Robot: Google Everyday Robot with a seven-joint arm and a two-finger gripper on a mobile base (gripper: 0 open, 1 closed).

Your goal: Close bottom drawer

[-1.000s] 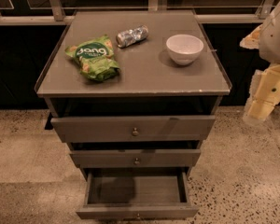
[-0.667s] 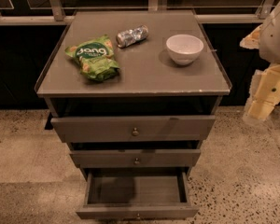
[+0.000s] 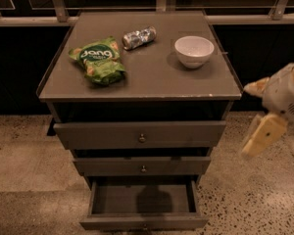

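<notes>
- The bottom drawer (image 3: pixel 143 222) sits at the foot of a grey cabinet (image 3: pixel 152 80) with 3 drawers, and it is pulled well out, its front close to the lower edge of the view.
- Its inside is visible from above and looks bare, with a dark shadow lying across the floor of it.
- Its small knob is barely visible at the very bottom of the view.
- The middle drawer (image 3: pixel 142 166) and the top drawer (image 3: pixel 139 135) above it stand out only slightly, each with 1 round knob at its centre.
- The gripper (image 3: pixel 248 120) hangs to the right of the cabinet, about level with the top drawer and well apart from the bottom drawer.
- Its 2 cream fingers (image 3: pixel 264 133) are spread apart, with nothing between them.
- On the cabinet top lie a green snack bag (image 3: pixel 99 60) at the left, a silver can (image 3: pixel 139 37) on its side behind it, and a white bowl (image 3: pixel 194 51) upright at the right.
- The cabinet stands on a speckled floor (image 3: pixel 29 151).
</notes>
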